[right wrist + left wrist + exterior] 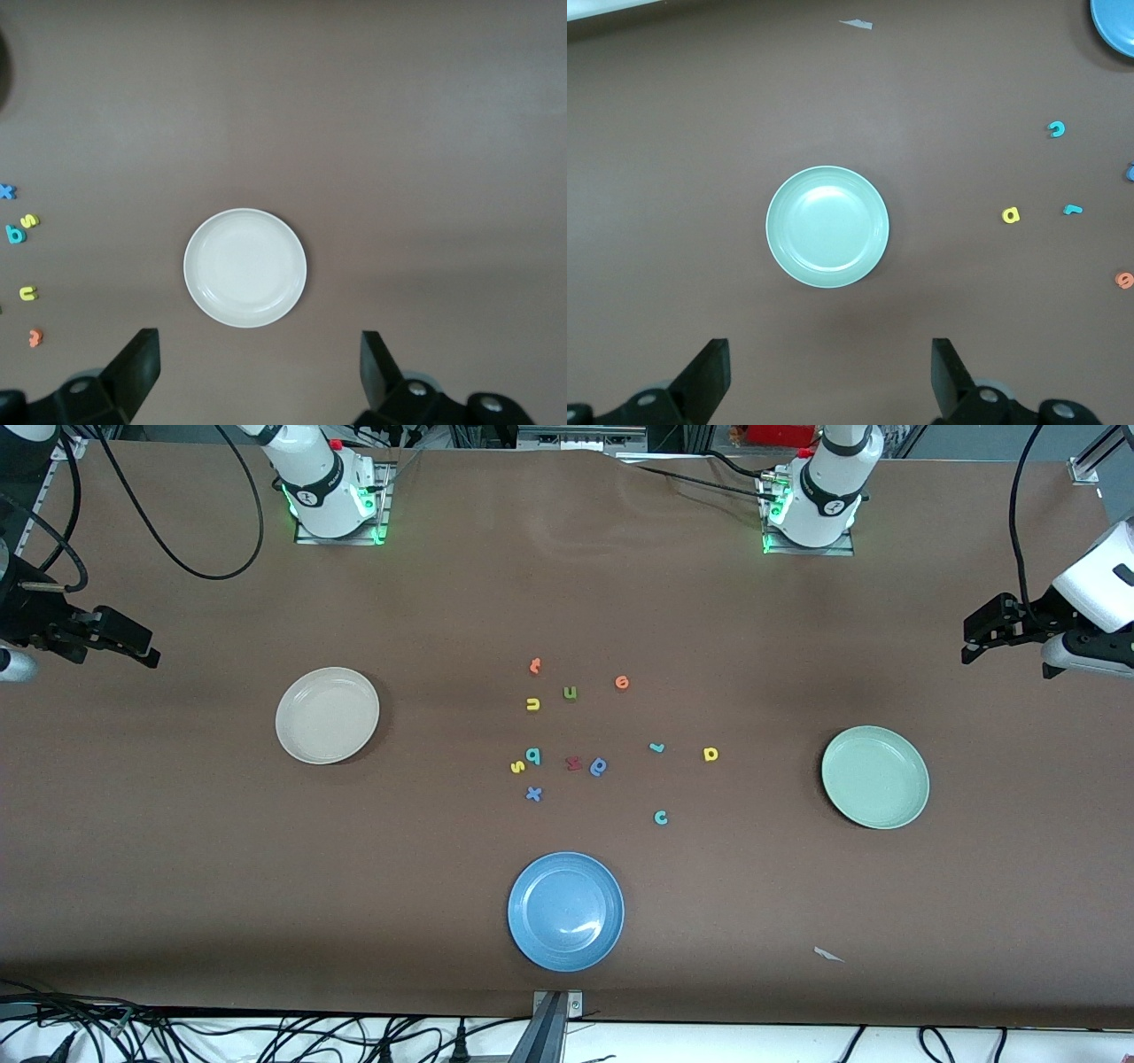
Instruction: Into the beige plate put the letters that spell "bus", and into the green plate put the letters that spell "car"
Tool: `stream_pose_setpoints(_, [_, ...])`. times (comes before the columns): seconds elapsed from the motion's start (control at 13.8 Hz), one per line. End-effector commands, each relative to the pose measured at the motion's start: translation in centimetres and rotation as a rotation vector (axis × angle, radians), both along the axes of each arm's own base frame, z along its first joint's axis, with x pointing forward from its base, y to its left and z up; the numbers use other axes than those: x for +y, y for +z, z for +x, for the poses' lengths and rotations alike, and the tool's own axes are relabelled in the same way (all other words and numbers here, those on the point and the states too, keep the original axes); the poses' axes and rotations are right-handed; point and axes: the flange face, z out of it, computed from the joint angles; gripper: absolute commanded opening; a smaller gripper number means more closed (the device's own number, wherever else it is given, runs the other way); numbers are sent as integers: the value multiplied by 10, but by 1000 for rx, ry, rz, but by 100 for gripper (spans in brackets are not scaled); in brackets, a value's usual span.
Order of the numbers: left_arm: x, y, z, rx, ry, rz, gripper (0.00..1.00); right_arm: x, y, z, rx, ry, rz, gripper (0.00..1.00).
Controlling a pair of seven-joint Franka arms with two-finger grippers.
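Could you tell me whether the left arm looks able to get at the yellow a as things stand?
Probably yes: the yellow a lies alone on bare table beside the green plate, and the left gripper hangs open and empty above that end.

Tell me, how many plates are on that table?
3. The beige plate lies toward the right arm's end, the green plate toward the left arm's end, and the blue plate sits nearest the front camera. None looks hidden.

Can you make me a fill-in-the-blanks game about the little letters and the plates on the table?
1. The plate nearest the front camera is ____.
2. The teal c lies nearer the front camera than the yellow ____.
3. The beige plate holds ____ letters.
4. Both the left gripper and right gripper are ____.

Missing words: blue; a; no; open
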Motion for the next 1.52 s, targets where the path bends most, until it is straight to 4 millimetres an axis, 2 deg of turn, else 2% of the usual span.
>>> stream_pose_setpoints(0.0, [2,6,-3,1,-17,-11,100,-2,3,-1,13,-4,-12,100])
stream_pose_setpoints(0.87, [2,7,-3,-1,-18,-11,100,0,-12,2,58,8,0,100])
stream_pose_setpoints(1.23, [2,7,-3,-1,-18,-11,100,3,-12,7,55,16,-8,100])
stream_pose_setpoints(1.45, [2,7,-3,-1,-18,-11,100,6,-20,10,71,11,-9,100])
